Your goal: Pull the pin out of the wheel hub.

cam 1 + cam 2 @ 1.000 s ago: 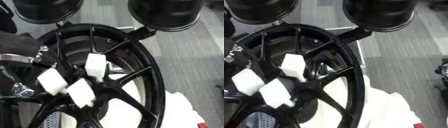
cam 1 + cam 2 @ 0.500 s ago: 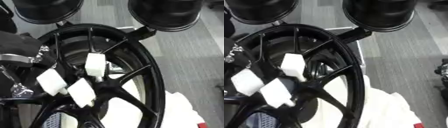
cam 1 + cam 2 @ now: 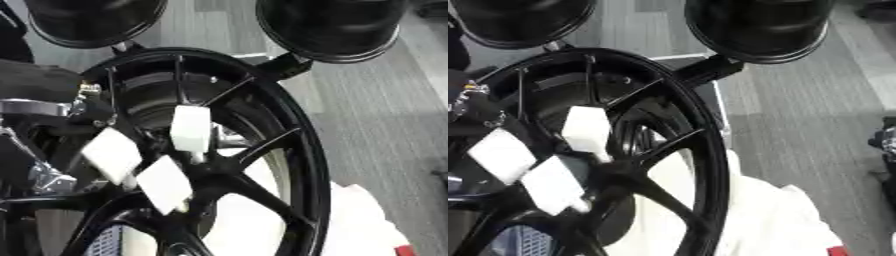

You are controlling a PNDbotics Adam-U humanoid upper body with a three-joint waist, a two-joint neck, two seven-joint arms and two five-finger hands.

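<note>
No text, label, brand, number or sign can be read anywhere in either view. The black wheel (image 3: pixel 262 150) shows bare spokes and rim with no lettering that can be made out. The white pads (image 3: pixel 190 129) at its hub are blank, and the white cloth (image 3: pixel 772 220) beneath carries no print.

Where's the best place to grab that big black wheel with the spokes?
Probably one thin spoke on the right of the black spoked metal wheel, reached from the front: open gaps on both sides would let fingers wrap round it. The left hand crowds the hub.
</note>
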